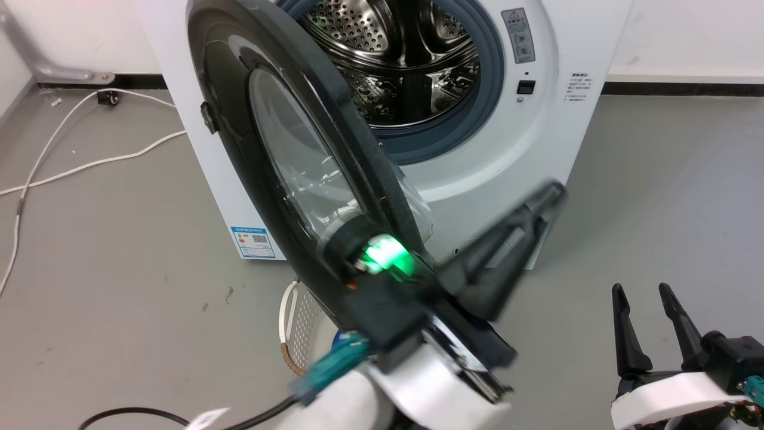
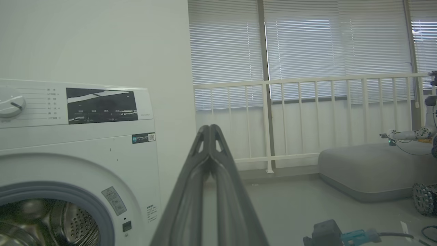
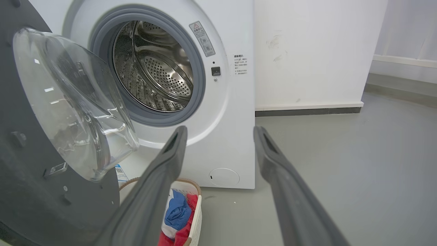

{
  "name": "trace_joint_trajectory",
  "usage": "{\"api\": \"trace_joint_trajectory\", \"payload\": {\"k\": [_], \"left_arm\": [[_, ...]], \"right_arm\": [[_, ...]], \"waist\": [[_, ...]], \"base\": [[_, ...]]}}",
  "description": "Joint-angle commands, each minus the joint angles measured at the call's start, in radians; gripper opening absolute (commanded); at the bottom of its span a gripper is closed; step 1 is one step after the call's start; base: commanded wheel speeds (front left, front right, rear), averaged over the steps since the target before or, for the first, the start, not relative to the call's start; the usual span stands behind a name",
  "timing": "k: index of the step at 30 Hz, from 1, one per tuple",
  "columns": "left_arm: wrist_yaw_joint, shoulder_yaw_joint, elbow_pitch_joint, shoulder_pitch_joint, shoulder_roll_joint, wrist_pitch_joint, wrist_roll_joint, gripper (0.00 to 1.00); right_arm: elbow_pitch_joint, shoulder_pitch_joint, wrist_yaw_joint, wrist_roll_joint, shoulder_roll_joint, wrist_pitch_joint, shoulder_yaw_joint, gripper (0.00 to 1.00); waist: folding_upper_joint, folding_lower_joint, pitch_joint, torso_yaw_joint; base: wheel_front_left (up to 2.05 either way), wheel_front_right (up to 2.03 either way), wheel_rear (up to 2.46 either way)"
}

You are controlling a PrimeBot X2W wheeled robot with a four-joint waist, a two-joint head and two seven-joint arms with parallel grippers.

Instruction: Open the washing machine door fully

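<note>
Though open, washing machine door (image 1: 298,167) edge-on.

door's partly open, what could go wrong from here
The left fingers are shut on nothing, so they have no hold on the door, which might swing back. The basket sits on the floor just below the door's lower edge and could get knocked as the door is pushed wider.

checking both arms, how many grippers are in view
2. The left gripper, shut, is mid head view, right of the washing machine door; the right gripper, open and empty, is at lower right.
</note>
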Motion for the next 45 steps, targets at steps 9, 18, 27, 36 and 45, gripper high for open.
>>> {"api": "trace_joint_trajectory", "payload": {"k": [9,18,27,36,45], "left_arm": [[0.027,-0.180,0.175,0.082,0.000,0.193,-0.124,0.00],[0.117,-0.178,0.363,0.125,0.000,0.211,-0.139,0.00],[0.157,-0.091,0.528,0.089,0.001,0.095,-0.157,0.00],[0.194,-0.030,0.606,0.068,0.012,0.019,-0.183,0.00],[0.229,-0.025,0.592,0.092,0.029,0.013,-0.179,0.00]], "right_arm": [[0.024,-0.008,0.000,0.007,0.003,0.000,-0.007,1.00],[0.033,-0.019,0.000,0.010,0.003,0.007,0.002,1.00],[0.047,-0.024,0.000,0.022,0.003,0.009,0.015,1.00],[0.057,-0.030,0.000,-0.002,0.003,0.023,0.017,1.00],[0.064,-0.037,0.000,0.007,0.003,0.026,0.007,1.00]], "waist": [[-0.0001,-0.0001,-0.006,-0.019],[-0.0001,-0.0001,-0.007,-0.022],[-0.0001,-0.0001,-0.004,-0.026],[-0.0001,-0.0001,0.001,-0.026],[-0.0001,-0.0001,0.015,-0.005]], "base": [[0.00,0.00,0.00],[0.00,0.00,0.00],[0.00,0.00,0.00],[0.00,0.00,0.00],[0.00,0.00,0.00]]}}
